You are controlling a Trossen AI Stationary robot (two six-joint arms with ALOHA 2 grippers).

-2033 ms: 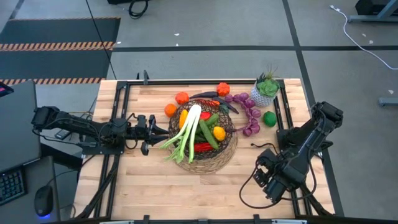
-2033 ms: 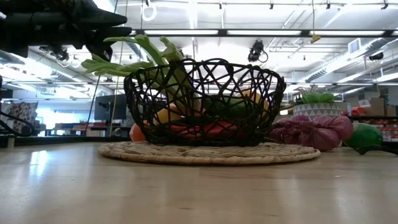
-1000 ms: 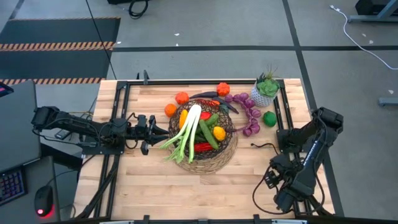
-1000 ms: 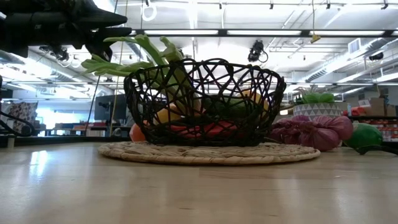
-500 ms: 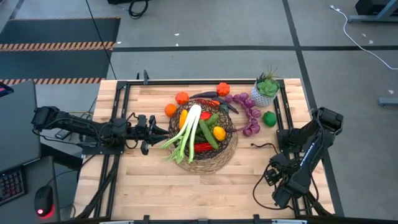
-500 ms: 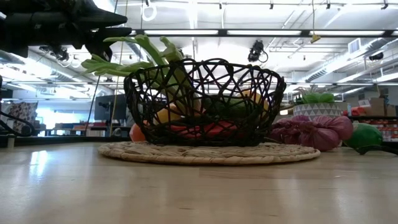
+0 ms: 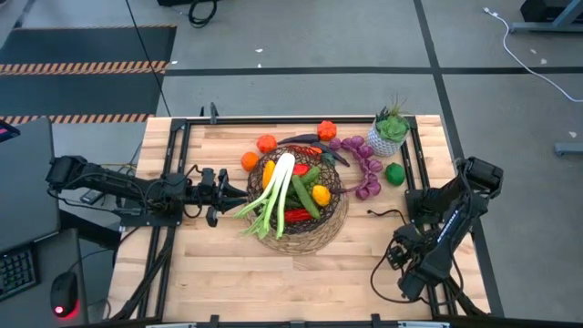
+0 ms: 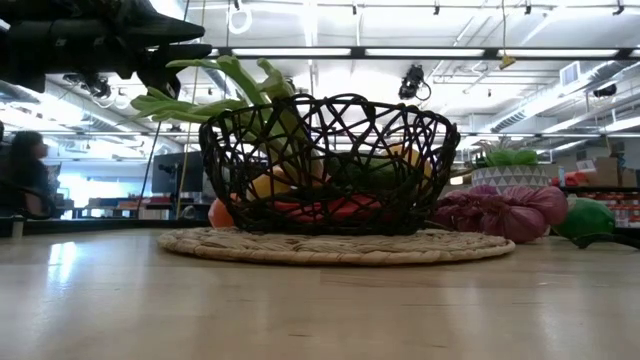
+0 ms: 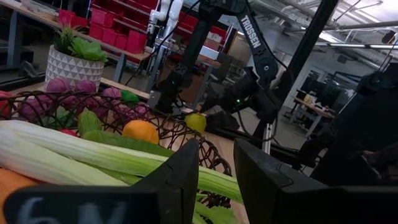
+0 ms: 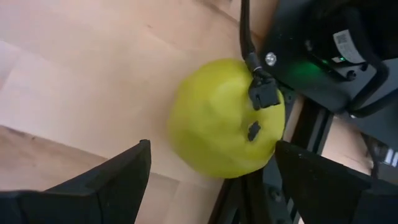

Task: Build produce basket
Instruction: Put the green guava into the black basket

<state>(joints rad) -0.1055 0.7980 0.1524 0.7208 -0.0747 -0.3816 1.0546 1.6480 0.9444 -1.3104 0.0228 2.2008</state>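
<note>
Right gripper (image 10: 211,165) spread wide over yellow-green apple (image 10: 224,118), seemingly without contact.

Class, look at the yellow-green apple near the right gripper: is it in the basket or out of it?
Out. The yellow-green apple lies on the bare table, between the open right gripper fingers; the basket stands apart.

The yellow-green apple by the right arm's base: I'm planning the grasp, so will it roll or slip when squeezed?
Likely rolls: the yellow-green apple is round, resting loose on the table. Its smooth skin may slip. The right end effector, open, straddles it.
</note>
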